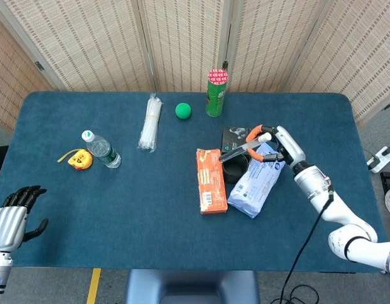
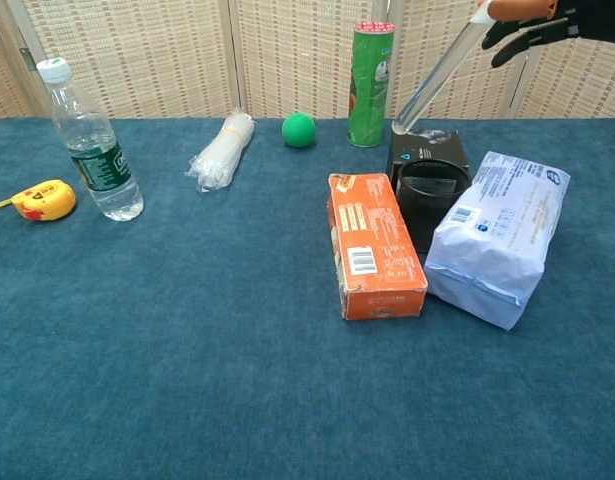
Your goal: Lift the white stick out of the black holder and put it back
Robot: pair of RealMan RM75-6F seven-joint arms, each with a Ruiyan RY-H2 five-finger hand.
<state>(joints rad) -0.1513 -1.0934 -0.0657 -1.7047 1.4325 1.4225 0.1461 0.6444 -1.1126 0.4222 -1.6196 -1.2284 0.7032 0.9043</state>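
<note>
My right hand (image 1: 275,142) holds the white stick (image 1: 240,149) by its upper end, out of the black holder (image 1: 229,171). The stick slants down to the left, its lower tip over the holder's left rim in the head view. In the chest view the stick (image 2: 437,74) hangs well above the holder (image 2: 425,212), with its tip near the far-left corner of the black box (image 2: 427,150), and the right hand (image 2: 543,16) is at the top right edge. My left hand (image 1: 11,218) rests open at the table's near left, holding nothing.
An orange box (image 1: 210,180) lies left of the holder and a white-blue bag (image 1: 255,180) right of it. Further back stand a green can (image 1: 216,93), a green ball (image 1: 183,111) and a bundle of white sticks (image 1: 149,122). A water bottle (image 1: 101,149) and yellow tape measure (image 1: 79,159) sit left.
</note>
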